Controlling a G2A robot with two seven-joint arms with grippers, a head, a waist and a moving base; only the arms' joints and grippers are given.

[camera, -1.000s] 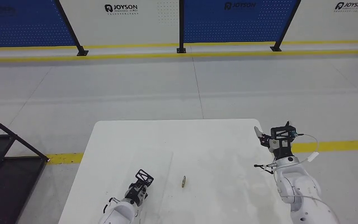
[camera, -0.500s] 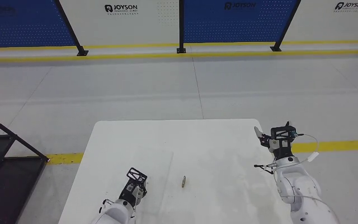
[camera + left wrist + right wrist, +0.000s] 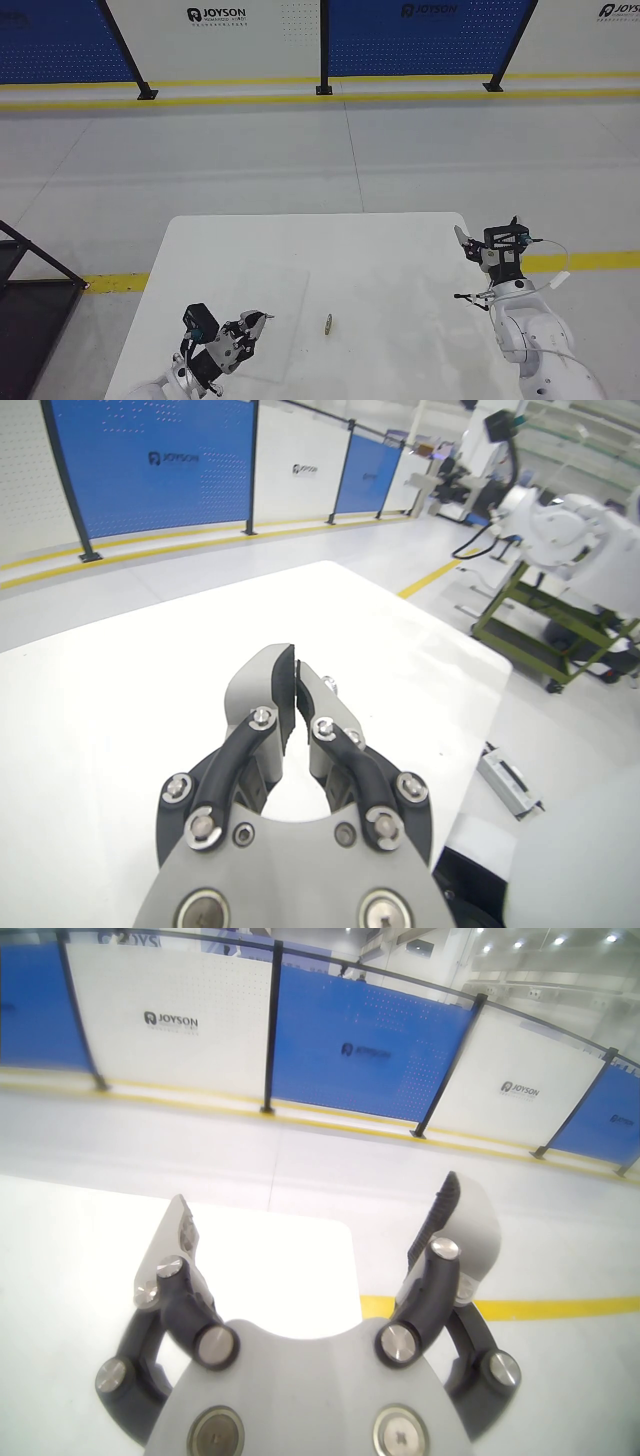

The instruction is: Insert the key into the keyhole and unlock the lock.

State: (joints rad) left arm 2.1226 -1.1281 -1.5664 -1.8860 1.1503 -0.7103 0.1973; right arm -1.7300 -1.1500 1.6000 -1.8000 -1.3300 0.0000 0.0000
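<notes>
Top view: left jaws closed near small metal piece (image 3: 327,323), right jaws apart, logo panels (image 3: 215,30) behind.

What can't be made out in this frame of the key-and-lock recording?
1. Top view: the small object on the table is too small to tell key from lock; no keyhole can be made out.
2. Left wrist view: the left gripper is shut, and its own fingers hide whether anything thin sits between them.

- Desk (image 3: 400,260): plain white.
- Small metal piece (image 3: 327,323) on the desk: dull olive-brass.
- Fingers (image 3: 250,685): silver, with black ribbed pads (image 3: 431,1218).
- Fence panels (image 3: 60,40) beyond the desk: blue and white, dotted.
</notes>
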